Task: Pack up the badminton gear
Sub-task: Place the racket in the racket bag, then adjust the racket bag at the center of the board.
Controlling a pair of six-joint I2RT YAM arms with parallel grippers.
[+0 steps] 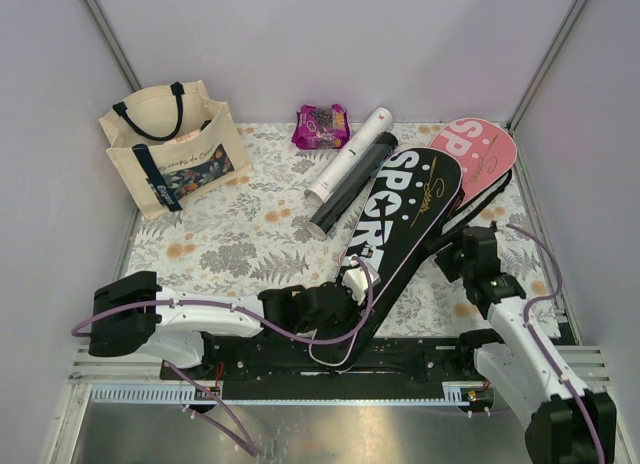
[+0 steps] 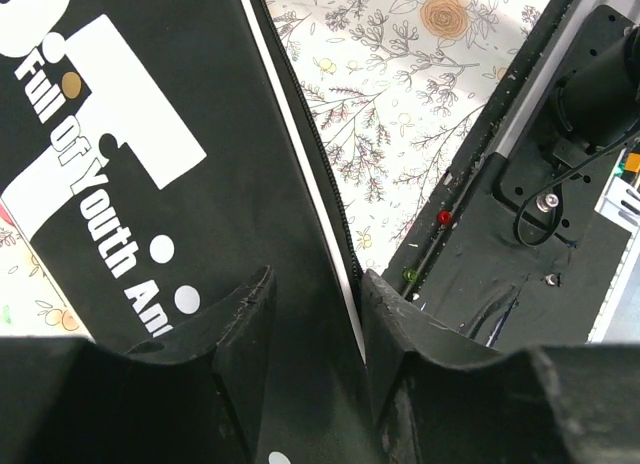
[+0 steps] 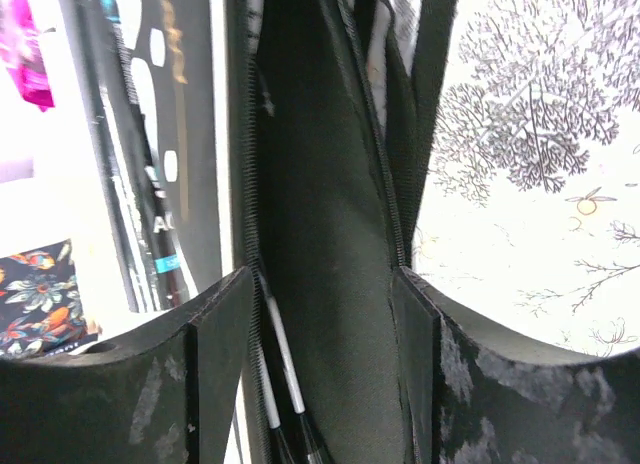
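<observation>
The black "SPORT" cover (image 1: 405,209) lies slanted across the mat, and the pink cover (image 1: 480,149) lies partly under it at the back right. My left gripper (image 1: 352,284) is at the black cover's narrow near end. In the left wrist view it (image 2: 318,279) is open, its fingers astride the cover's (image 2: 150,134) zipped edge. My right gripper (image 1: 460,242) stands open over an unzipped dark cover neck (image 3: 320,164). Two thin racket shafts (image 3: 285,354) show inside it, between the spread fingers (image 3: 225,324). A white tube (image 1: 350,152) and a black tube (image 1: 352,189) lie side by side.
A cream tote (image 1: 170,149) with navy handles stands at the back left. A purple-pink snack packet (image 1: 322,126) lies by the back wall. The floral mat (image 1: 240,234) covers the table between grey side walls. The black base rail (image 1: 400,359) runs along the near edge.
</observation>
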